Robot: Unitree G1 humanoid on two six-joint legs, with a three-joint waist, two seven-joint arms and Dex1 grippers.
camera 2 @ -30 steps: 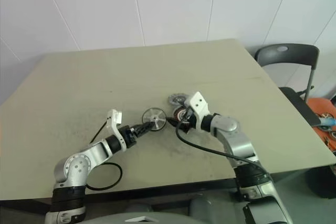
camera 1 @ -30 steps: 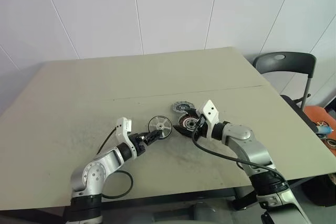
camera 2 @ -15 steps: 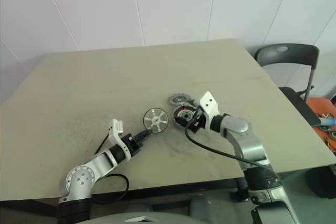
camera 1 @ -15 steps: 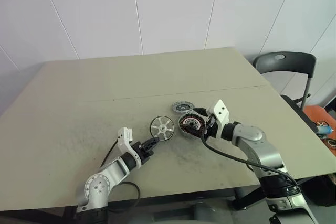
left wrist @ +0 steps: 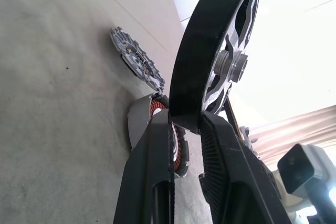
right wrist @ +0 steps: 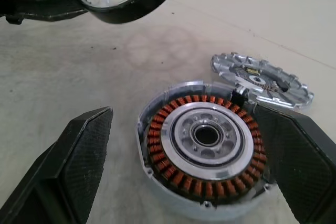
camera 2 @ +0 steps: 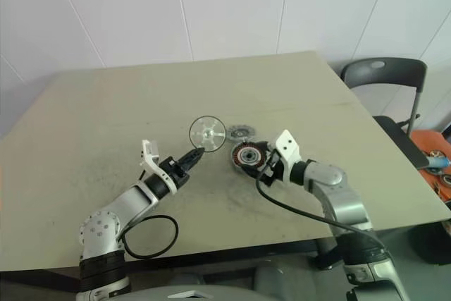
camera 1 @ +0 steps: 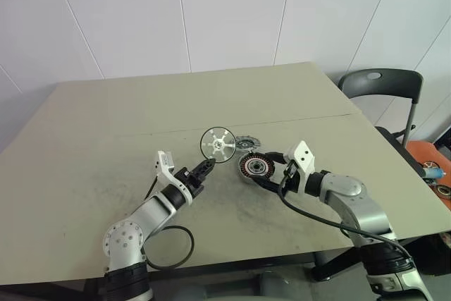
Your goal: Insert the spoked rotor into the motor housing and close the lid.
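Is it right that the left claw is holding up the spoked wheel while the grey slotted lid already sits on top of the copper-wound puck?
Not quite. The left gripper does hold the spoked rotor up, but the lid lies on the table beside the motor housing, whose windings are uncovered, as the right wrist view shows.

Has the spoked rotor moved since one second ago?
Yes. The spoked rotor is off the table, clamped on its rim by the left gripper, and now overlaps the lid.
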